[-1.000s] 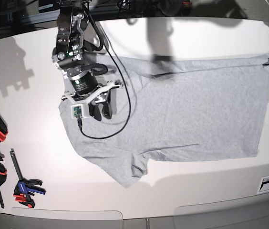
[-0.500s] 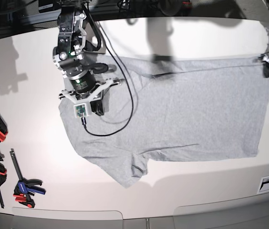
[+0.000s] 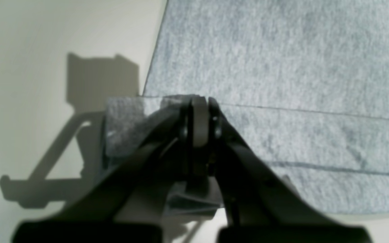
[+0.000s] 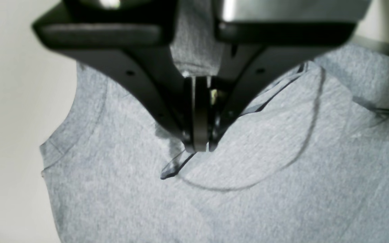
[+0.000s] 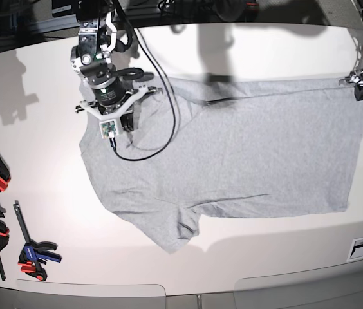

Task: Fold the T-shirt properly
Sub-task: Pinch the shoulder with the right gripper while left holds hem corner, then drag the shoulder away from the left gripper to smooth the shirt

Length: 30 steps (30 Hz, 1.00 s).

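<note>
Base view shows the T-shirt (image 5: 233,148) spread flat on the worktop (image 5: 265,51) — soft, light, limp knit, best taken at corners and hems. A hem corner is pinched in the closed left pincer (image 3: 199,111), and shoulder fabric (near the collar) appears nipped in the closed right pincer (image 4: 198,146).

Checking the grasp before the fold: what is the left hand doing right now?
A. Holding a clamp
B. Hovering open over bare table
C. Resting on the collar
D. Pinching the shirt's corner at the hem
D: in the left wrist view the left hand is closed on a lifted corner of the shirt beside the table.
</note>
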### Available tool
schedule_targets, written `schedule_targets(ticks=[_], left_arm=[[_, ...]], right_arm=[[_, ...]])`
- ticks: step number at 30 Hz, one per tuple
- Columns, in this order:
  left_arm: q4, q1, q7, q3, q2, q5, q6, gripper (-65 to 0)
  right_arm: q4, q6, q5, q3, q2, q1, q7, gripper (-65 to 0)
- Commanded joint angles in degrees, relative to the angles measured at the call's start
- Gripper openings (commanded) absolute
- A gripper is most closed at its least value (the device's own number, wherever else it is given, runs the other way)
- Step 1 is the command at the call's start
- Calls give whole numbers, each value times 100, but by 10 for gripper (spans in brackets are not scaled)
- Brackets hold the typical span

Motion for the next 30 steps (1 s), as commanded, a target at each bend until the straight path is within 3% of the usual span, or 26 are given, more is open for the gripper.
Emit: schedule_targets(ticks=[1, 13, 18, 30], left_arm=[[72, -42, -72, -33, -111, -81, -46, -650], [72, -42, 168, -33, 33, 52, -22, -650], [70, -17, 201, -33, 33, 321, 380, -650], [-417, -11, 254, -33, 44, 310, 398, -650]], right_arm=[[79, -76, 55, -4, 2, 61, 133, -650], [-632, -192, -26, -2, 20, 142, 205, -650], [-649, -192, -28, 0, 22, 142, 201, -650], [-649, -192, -24, 0, 20, 140, 140, -650]])
